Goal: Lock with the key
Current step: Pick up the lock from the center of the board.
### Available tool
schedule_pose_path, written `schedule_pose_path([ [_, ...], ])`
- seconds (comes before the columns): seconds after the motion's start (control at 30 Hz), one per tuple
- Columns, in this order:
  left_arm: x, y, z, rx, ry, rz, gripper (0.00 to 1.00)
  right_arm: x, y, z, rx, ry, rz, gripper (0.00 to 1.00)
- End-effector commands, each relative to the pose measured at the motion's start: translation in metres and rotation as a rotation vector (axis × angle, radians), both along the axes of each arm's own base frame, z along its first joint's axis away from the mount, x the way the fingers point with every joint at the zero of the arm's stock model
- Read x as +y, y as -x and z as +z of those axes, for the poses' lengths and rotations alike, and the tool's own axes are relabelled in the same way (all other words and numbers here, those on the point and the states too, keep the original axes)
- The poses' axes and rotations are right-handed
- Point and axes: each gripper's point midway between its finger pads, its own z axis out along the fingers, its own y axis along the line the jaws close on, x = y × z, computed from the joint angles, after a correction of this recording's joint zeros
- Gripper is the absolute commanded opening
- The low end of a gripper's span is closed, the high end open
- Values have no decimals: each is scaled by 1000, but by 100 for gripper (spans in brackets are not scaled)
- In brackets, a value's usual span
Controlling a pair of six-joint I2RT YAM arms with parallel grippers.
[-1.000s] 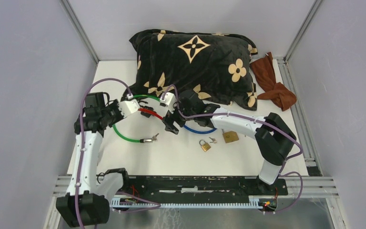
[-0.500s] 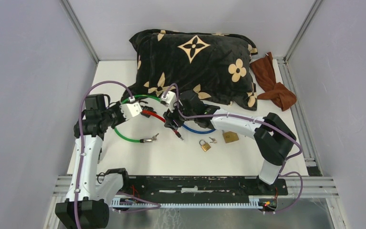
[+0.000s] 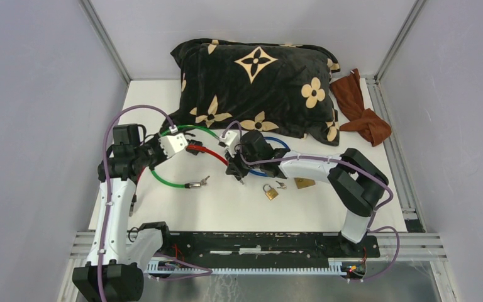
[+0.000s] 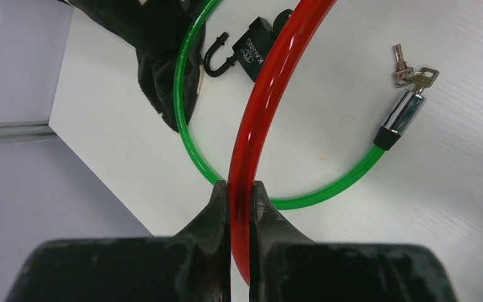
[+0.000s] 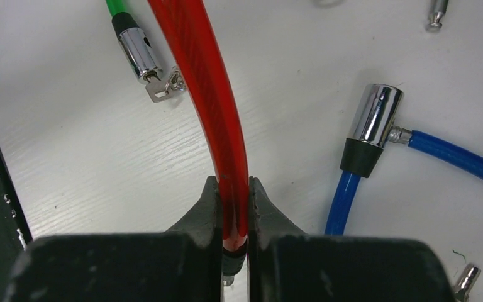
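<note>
Pinching the red cable (image 4: 270,94) at 2 places, your left gripper (image 4: 239,195) and right gripper (image 5: 233,192) both clamp it, mid-desk (image 3: 226,207). Neither holds a key, so locking looks undone. The green cable (image 4: 177,82), blue cable (image 5: 338,201) and pillow (image 3: 258,82) crowd you; open room lies toward the near edge.

Black, tan-flowered pillow (image 3: 258,82); red cable (image 4: 261,119), green cable (image 4: 292,203), blue cable (image 5: 338,204).

The red cable (image 5: 217,113) vanishes between the fingers of the right gripper (image 5: 233,189), its end showing just past them; the blue cable (image 5: 453,157) runs off the right edge; the green cable (image 5: 116,7) is cut by the top edge; the black padlock (image 4: 246,53) sits partly behind the red cable; the keys (image 3: 280,185) beside the brass padlock (image 3: 270,192) are too small to make out from above.
</note>
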Motion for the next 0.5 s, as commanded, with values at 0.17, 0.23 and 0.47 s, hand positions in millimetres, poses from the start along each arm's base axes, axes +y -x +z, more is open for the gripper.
schedule_pose_path([
  [0.17, -45, 11, 31, 73, 378, 56, 34, -23, -18, 111, -168, -263, -100, 0],
  [0.23, -57, 19, 38, 96, 452, 40, 49, -31, -16, 134, -223, -297, -93, 0],
  [0.47, -85, 44, 72, 131, 621, -28, 67, -73, -11, 207, -370, -405, -122, 0],
])
